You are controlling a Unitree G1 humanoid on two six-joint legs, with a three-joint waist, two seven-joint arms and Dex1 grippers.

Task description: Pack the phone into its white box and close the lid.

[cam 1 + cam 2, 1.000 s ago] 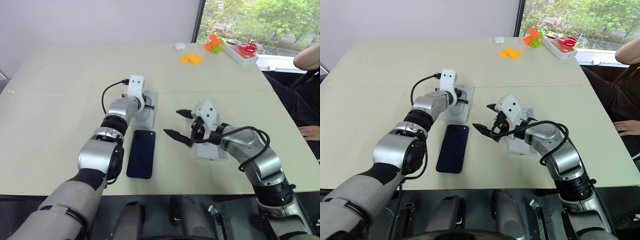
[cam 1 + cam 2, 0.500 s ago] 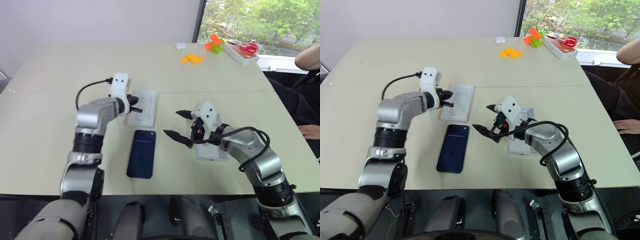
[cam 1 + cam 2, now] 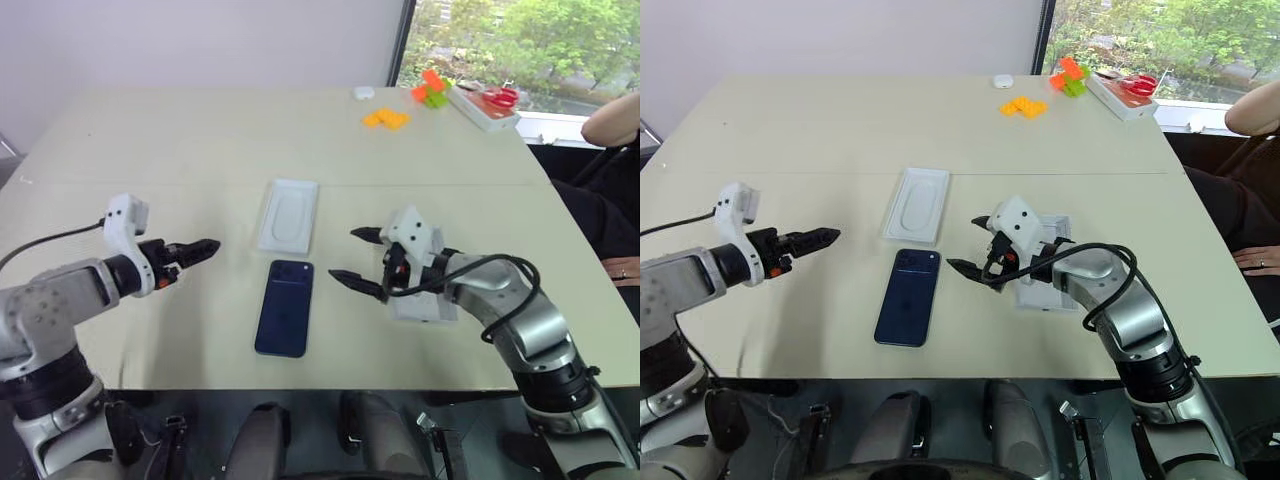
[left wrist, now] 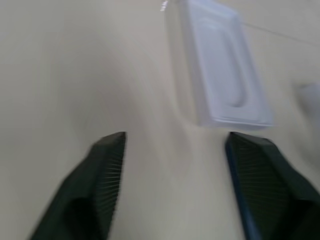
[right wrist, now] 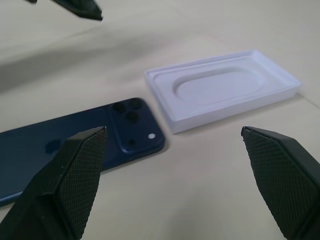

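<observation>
— Where did I have the slim navy-blue glossy phone (image 3: 284, 306)?
— Flat on the beige table (image 3: 150, 140), just short of the flat white insert with the oval recess (image 3: 289, 215)
— And my grippers?
— Left gripper (image 3: 196, 249) and right gripper (image 3: 357, 258) both hung spread and empty

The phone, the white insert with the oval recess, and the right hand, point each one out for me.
phone (image 3: 283, 307), left eye view, middle of its glossy back.
white insert (image 3: 289, 215), left eye view, inside its oval recess.
right hand (image 3: 358, 257), left eye view, midway between its open fingertips.
</observation>
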